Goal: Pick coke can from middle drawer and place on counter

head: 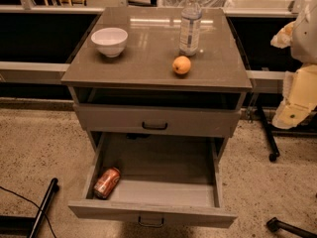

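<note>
The coke can (107,182), red-orange with a silver end, lies on its side in the front left corner of the middle drawer (163,195). The drawer is pulled fully open and its grey inside is otherwise bare. The counter (143,63) is the glossy grey-brown top of the cabinet. My gripper (283,35) is at the far right edge of the view, beside the counter's right side and level with its front corner. It is well away from the can, with the pale arm (299,95) above it.
On the counter stand a white bowl (109,40) at back left, a clear water bottle (190,24) at back right, and an orange fruit (182,65) in front of the bottle. The upper drawer front (154,120) is closed. Black stand legs (270,148) are on the floor at right.
</note>
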Available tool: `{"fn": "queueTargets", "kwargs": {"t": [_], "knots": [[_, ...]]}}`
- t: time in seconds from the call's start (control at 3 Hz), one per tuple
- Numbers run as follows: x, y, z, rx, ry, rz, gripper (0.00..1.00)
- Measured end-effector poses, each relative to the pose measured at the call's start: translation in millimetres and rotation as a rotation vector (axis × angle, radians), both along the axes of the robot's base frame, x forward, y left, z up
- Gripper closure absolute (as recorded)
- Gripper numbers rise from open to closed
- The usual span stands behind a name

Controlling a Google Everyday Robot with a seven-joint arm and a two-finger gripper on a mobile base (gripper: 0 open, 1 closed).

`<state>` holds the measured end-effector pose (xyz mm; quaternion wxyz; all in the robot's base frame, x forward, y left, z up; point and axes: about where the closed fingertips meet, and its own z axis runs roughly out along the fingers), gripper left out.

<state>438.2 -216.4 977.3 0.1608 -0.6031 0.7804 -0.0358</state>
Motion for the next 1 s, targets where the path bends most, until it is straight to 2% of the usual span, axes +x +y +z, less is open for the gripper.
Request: {"fn": "queueTargets", "kwargs": {"t": [0.67,1.0], "knots": [[4,8,0,-0.014,-0.003,0.022,0.00],[12,29,-42,-0.035,0.038,0.064,0.00]]}}
